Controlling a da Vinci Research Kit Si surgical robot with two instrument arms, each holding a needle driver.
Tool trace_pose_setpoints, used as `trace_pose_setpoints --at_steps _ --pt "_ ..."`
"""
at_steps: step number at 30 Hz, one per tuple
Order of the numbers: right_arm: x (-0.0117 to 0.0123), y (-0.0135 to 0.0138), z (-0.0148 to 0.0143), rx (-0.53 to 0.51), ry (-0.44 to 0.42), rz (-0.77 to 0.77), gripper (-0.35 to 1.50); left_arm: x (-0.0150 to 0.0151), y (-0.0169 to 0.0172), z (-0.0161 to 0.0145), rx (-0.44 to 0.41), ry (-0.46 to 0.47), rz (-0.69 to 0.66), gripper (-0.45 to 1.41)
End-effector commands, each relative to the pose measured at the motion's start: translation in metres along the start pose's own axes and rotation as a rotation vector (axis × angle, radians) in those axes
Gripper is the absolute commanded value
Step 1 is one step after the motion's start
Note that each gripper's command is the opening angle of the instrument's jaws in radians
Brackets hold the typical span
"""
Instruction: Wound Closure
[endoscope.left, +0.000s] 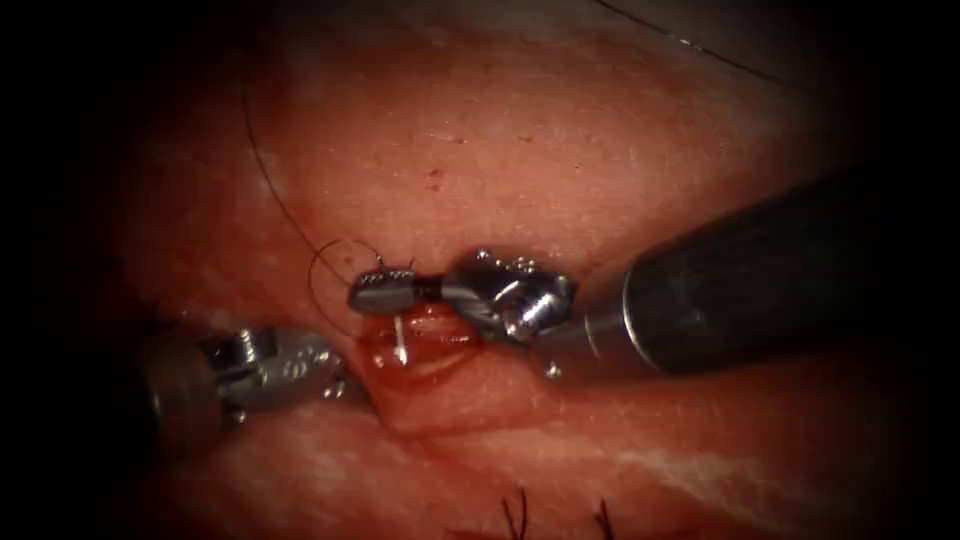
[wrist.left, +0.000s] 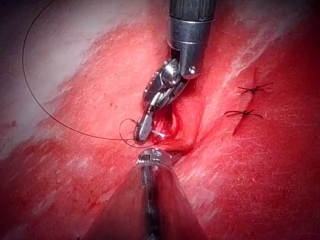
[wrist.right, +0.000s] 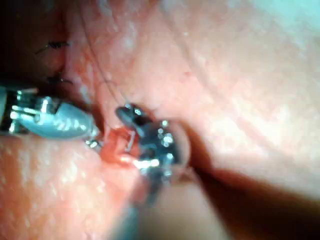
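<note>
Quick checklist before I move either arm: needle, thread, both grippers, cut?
1. Needle in sight: ok, a short bright piece shows in the cut under the right gripper.
2. Right gripper holds the needle: cannot tell, its grasp is hidden.
3. Left gripper hold: cannot tell; its tip meets the tissue at the cut's left edge.
4. Thread free: ok, it loops loosely left of the right gripper.
5. Earlier stitches intact: ok.

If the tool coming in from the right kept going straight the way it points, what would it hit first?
Probably the thread looping just beyond the right tool, then the left gripper; depth is hard to judge.
</note>
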Motion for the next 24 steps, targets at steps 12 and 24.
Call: trace_pose_setpoints --at_steps 12,24 --pt "-0.0013 -0.0011 0.0004 0.017 -0.016 0.111 -0.35 -0.0003 0.0001 0.001 -0.005 0.001 0.0 -0.45" --pt "0.0003 -0.0003 -0.0004 0.017 0.104 0.208 0.37 -0.0004 0.0004 0.0008 -0.005 0.0 0.001 -0.45"
